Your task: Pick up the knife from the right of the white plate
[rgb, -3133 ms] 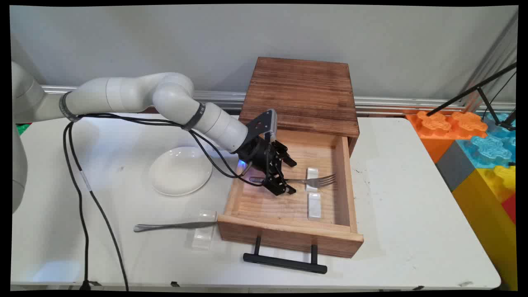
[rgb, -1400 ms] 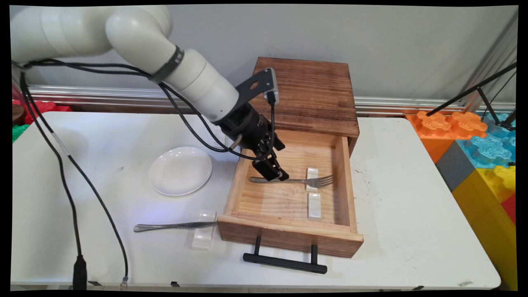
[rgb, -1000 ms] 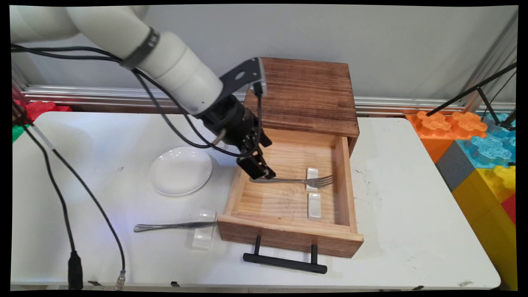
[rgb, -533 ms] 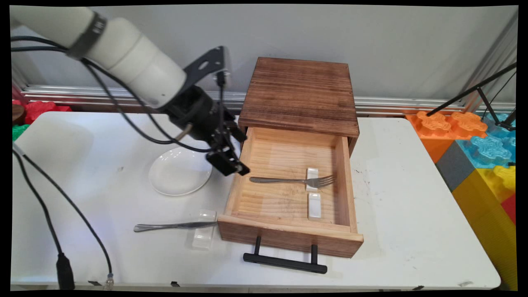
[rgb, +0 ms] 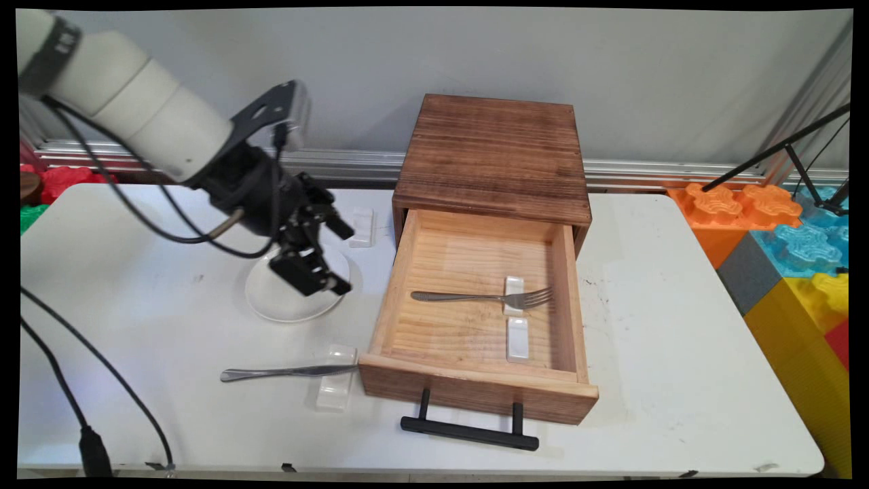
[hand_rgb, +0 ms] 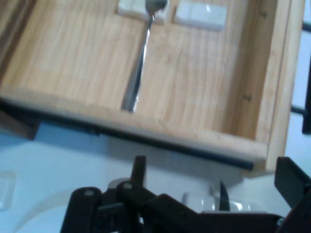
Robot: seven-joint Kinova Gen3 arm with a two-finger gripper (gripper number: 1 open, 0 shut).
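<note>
One fork (rgb: pixel 482 297) lay inside the open drawer (rgb: pixel 476 401), its head on a white rest (rgb: pixel 514 285). The tool (rgb: pixel 324 261) hovered above the white plate (rgb: pixel 271 302), released and empty, while a knife (rgb: pixel 288 371) lay on the surface (rgb: pixel 679 339).

We find no words, labels, brand marks, numbers or signs that we can read anywhere in these two views.
</note>
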